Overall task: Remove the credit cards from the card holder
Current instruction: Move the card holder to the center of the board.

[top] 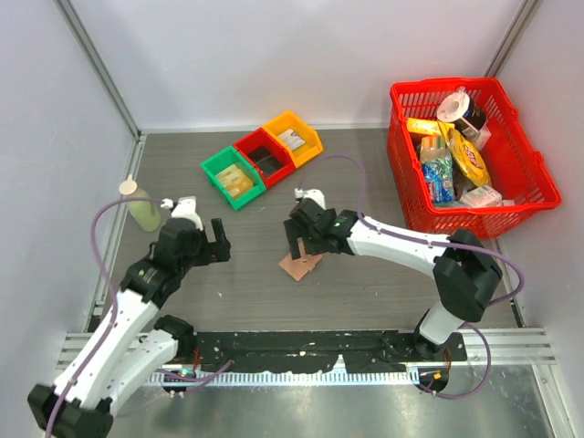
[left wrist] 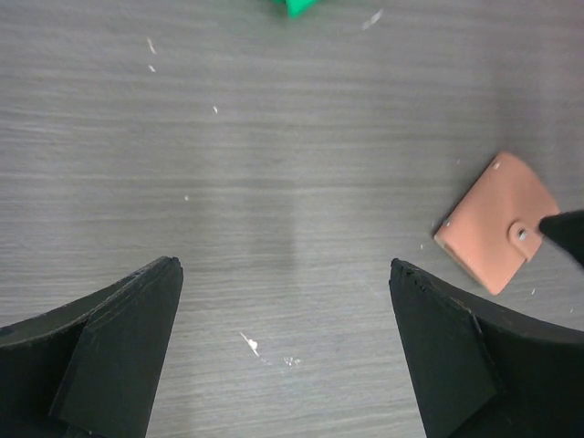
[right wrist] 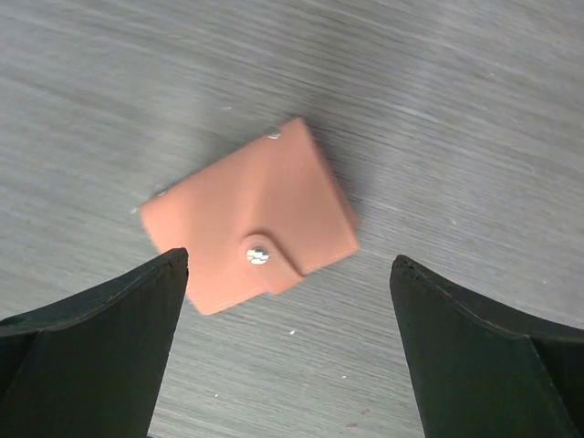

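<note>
Card holder (right wrist: pixel 251 214) closed flat; bins (top: pixel 247 138), basket (top: pixel 443 85) well apart.

One card holder (top: pixel 300 265), three bins (top: pixel 250 138), one basket (top: pixel 398 155).

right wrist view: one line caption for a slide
Open right gripper poised above the closed, snapped card holder lying on the grey table.

No legible text anywhere; print on packets (top: pixel 453 164) in red basket (top: pixel 429 86) too small.
</note>
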